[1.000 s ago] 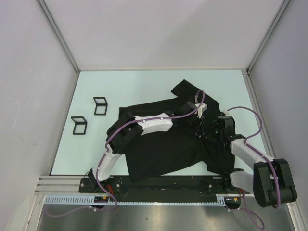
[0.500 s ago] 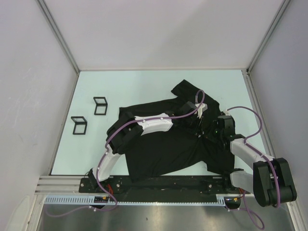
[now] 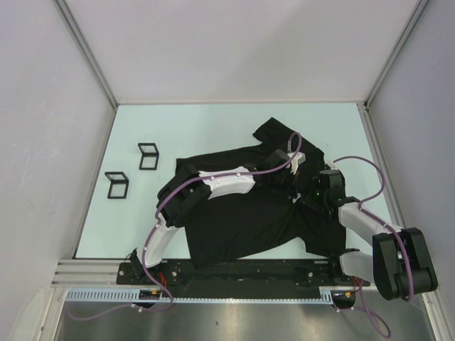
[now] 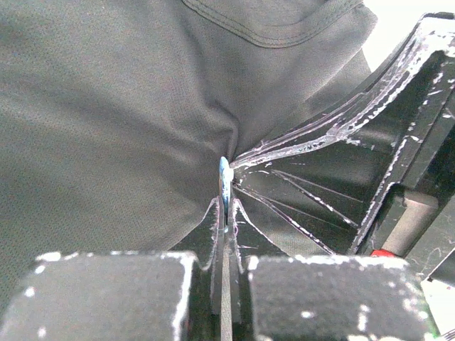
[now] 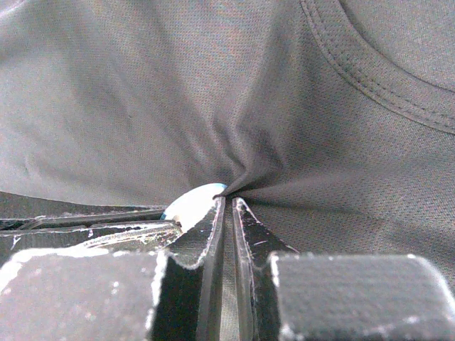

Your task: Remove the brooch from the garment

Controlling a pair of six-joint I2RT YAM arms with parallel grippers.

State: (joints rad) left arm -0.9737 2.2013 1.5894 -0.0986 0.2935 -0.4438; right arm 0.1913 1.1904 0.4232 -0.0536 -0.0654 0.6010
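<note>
The black T-shirt point(image 3: 242, 213) lies crumpled on the table under both arms. The brooch, a small white disc with a blue rim, shows edge-on in the left wrist view point(image 4: 225, 177) and as a pale arc in the right wrist view point(image 5: 190, 206). My left gripper point(image 4: 226, 206) is shut on the brooch's edge. My right gripper point(image 5: 229, 202) is shut on a pucker of the cloth point(image 5: 284, 142) right beside the brooch. The two grippers meet tip to tip near the collar; in the top view the brooch shows as a small white spot between them.
Two small black wire stands point(image 3: 148, 155) point(image 3: 116, 185) sit on the pale green table point(image 3: 199, 128) to the left of the shirt. White walls close in the back and sides. The collar seam point(image 5: 377, 78) runs just beyond the right gripper.
My right wrist has shifted slightly to the left, toward the left gripper. The left arm and the shirt look the same.
</note>
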